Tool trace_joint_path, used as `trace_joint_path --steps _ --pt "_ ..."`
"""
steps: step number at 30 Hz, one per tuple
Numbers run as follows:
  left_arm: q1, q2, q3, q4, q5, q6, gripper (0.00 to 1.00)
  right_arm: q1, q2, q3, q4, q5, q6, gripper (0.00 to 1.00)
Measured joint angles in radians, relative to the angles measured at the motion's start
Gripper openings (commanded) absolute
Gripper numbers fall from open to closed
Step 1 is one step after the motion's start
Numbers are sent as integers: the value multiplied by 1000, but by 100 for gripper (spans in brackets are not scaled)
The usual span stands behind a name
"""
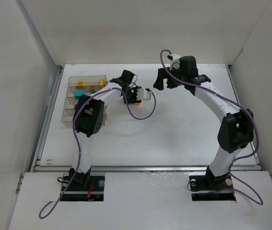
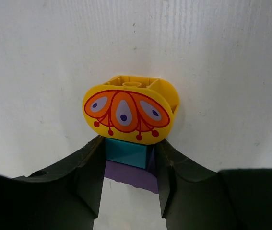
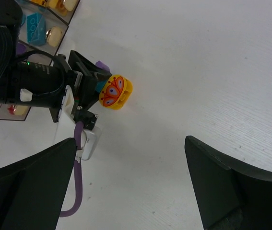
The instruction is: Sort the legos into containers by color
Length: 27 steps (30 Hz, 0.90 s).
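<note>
Evidently pinches the small teal plastic brick point(image 2: 126, 152) with left gripper point(image 2: 128, 160) to split the 3-brick stack point(image 3: 115, 92); holds right gripper point(image 3: 130, 143) wide, empty.

Bright, even light is cast from overhead, and the white tabletop point(image 1: 174, 129) is slightly washed out. A faint shadow is seen beside the yellow brick point(image 2: 126, 112). The teal brick point(image 2: 126, 152) within the left end effector point(image 2: 128, 158) is rendered sharp, while the dark fingers point(image 2: 54, 191) are soft and underexposed.
</note>
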Motion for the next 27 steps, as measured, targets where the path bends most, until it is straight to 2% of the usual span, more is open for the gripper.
trace_joint_path --steps 4,8,13,16,22,27 --pt "0 1 0 13 1 -27 0 -2 14 4 -13 -10 -4 99" --pt "0 1 -1 46 3 -105 0 -29 24 18 -26 -75 9 99" --pt "0 -9 -3 112 14 -257 0 -132 47 58 -18 -179 90 99" --pt "-1 -49 -4 133 21 -356 0 -171 50 84 -16 -192 118 99" --pt "-28 -226 -5 163 27 -490 0 -136 60 135 17 -267 175 99" --pt "-69 -341 -5 186 37 -538 0 -108 127 146 68 -371 245 99"
